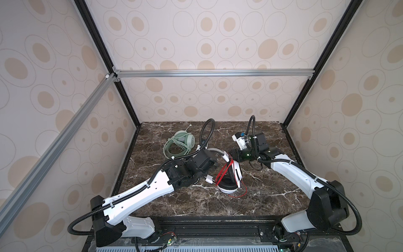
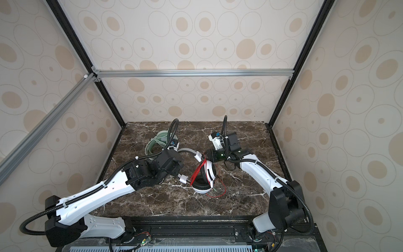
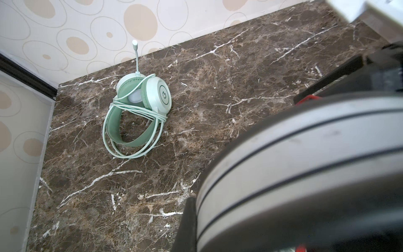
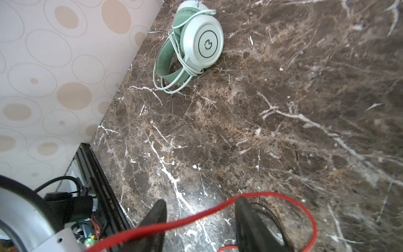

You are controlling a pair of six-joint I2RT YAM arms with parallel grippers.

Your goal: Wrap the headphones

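The white-and-black headphones [image 1: 229, 185] stand on edge mid-table, with the thin red cable [image 1: 224, 172] wound in strands over an ear cup. A loose loop of that cable trails on the marble. My left gripper [image 1: 214, 163] is shut on their grey headband [image 3: 305, 165], which fills the lower right of the left wrist view. One dark finger [image 3: 187, 227] shows beside the band. My right gripper [image 4: 200, 216] is open just right of the headset. The red cable [image 4: 218, 209] lies slack across the gap between its fingers. The mint-green headphones [image 1: 178, 144] lie at the back left with their pale cable wrapped around them.
The brown marble table [image 1: 272, 196] is boxed in by patterned walls on the left, back and right. The mint headset's mic boom [image 3: 136, 56] points toward the back wall. Both arms meet over the middle of the table.
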